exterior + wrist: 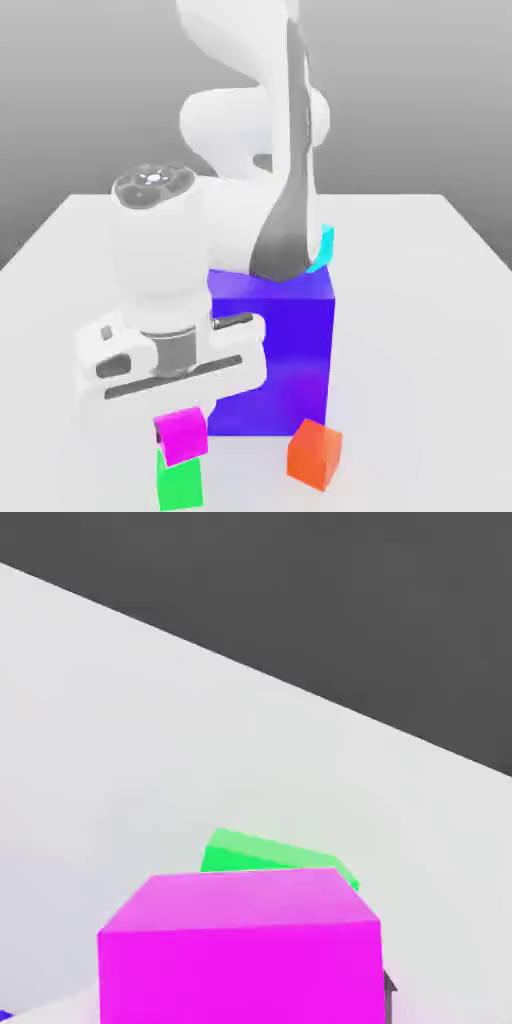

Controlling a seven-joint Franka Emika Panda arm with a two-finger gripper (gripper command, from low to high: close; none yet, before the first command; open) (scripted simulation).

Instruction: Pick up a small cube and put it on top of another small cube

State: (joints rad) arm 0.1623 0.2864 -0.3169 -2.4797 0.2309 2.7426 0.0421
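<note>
Magenta cube is held just above the green cube, slightly skewed, just beside the big blue block. My gripper hangs right over it; can't tell finger spread.

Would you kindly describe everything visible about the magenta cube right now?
The magenta cube is small, with plain, matte, bright pink faces and no markings. It is held just above the green cube, slightly skewed relative to it, directly beneath the gripper, near the front corner of the big blue-purple block.
</note>
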